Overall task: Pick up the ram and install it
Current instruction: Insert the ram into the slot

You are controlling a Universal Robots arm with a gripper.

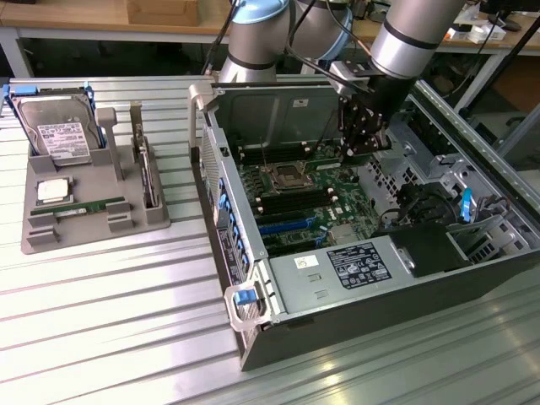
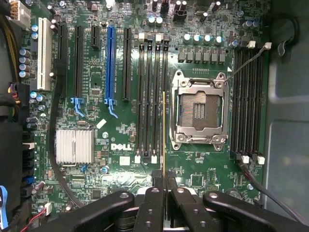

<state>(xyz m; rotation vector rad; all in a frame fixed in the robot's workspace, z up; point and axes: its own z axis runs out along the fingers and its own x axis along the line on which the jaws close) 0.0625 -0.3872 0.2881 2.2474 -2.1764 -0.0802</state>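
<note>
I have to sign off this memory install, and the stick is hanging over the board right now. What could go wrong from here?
1. The ram, seen edge-on in the gripper, hangs beside the memory slots; if it is off the slot line it could jam instead of seating.
2. The empty CPU socket lies right next to it; a sideways slip might strike it.
3. The socket's raised metal lever sticks up near the other slots and could snag.

The end effector [image 1: 364, 142] hangs inside the open computer case [image 1: 380, 278], above the motherboard [image 1: 295, 202].
</note>
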